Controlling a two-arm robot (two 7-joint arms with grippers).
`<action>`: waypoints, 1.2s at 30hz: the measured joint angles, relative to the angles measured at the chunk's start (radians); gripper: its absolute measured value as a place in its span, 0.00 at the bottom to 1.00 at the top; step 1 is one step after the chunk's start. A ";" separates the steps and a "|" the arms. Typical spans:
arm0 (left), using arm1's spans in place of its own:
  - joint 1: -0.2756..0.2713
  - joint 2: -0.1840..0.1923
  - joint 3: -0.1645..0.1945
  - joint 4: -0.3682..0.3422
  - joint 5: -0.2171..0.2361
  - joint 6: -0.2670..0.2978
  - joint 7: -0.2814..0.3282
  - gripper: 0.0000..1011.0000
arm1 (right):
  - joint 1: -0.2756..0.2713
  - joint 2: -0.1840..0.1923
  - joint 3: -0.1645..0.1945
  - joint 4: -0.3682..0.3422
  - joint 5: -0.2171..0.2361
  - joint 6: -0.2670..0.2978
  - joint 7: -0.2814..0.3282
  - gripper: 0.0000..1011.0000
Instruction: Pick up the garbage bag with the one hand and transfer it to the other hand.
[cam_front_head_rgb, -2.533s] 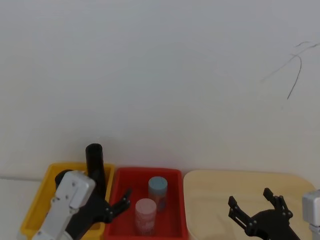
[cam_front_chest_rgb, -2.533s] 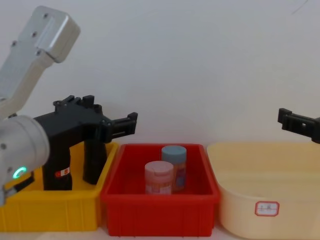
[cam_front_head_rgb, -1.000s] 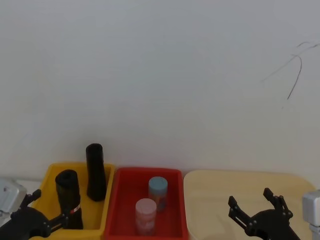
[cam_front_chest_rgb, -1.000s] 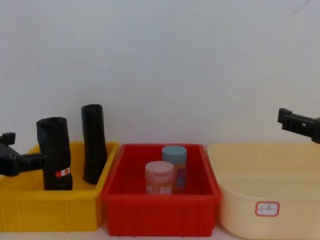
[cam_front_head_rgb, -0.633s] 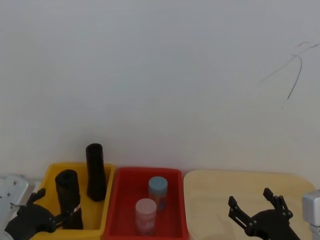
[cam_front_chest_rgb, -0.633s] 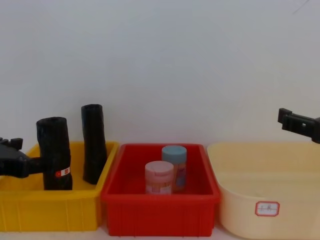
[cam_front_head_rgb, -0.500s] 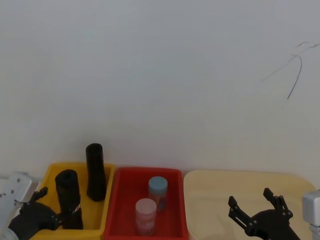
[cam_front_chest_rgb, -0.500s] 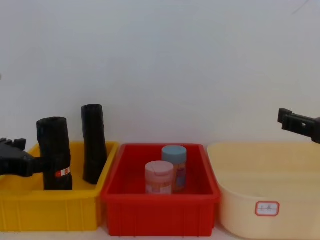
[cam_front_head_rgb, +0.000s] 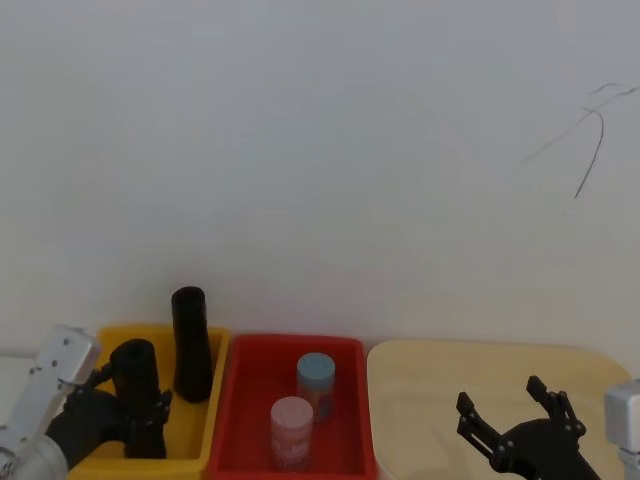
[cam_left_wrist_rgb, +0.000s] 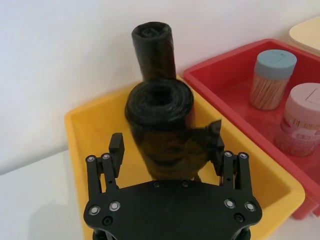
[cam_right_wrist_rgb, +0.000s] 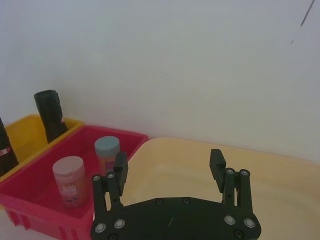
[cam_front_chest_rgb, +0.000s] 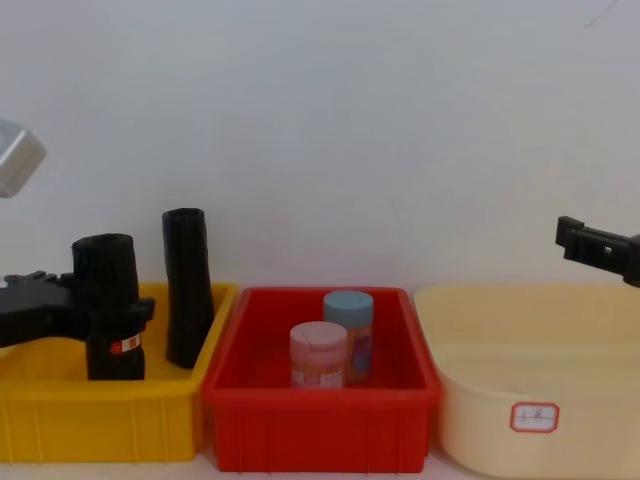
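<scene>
A broad cream basin (cam_front_chest_rgb: 482, 400) is sitting on the robot's right, with a red bin (cam_front_chest_rgb: 320, 428) in the middle and a yellow bin (cam_front_chest_rgb: 100, 422) on the left, the three lined up side by side against a white wall (cam_front_head_rgb: 320, 150).

The left gripper (cam_left_wrist_rgb: 165, 140) is reaching into the yellow bin at about mid-height of the garbage bag (cam_front_chest_rgb: 106, 290). Its jaws are standing wide and straddling the roll: one finger (cam_left_wrist_rgb: 116, 146) is sitting just clear of the plastic, and the other is meeting a loose flap of the bag on the far side. The bag is standing upright on the yellow bin's floor, in the half nearer the robot.

The right gripper (cam_right_wrist_rgb: 169, 167) is hovering above the cream basin with its jaws spread wide and nothing between them.

A plain black roll (cam_front_chest_rgb: 187, 288) is standing behind the garbage bag, leaning slightly, near the wall shared with the red bin.

In the red bin a pink-lidded jar (cam_front_chest_rgb: 318, 357) is standing in front of a blue-lidded jar (cam_front_chest_rgb: 349, 318), just beside it.

A small red-and-white label (cam_front_chest_rgb: 125, 346) is showing low on the garbage bag's side.
</scene>
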 joint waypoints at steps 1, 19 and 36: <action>-0.008 -0.005 0.003 0.007 0.004 0.000 -0.003 0.99 | 0.000 0.000 0.000 0.000 0.000 0.000 0.000 0.99; -0.067 -0.045 0.033 0.069 0.037 0.001 -0.020 0.99 | 0.000 0.000 0.000 0.000 0.000 0.000 0.000 0.99; -0.082 -0.055 0.040 0.084 0.046 0.001 -0.024 0.76 | 0.000 0.000 0.000 0.000 0.000 0.000 0.000 0.99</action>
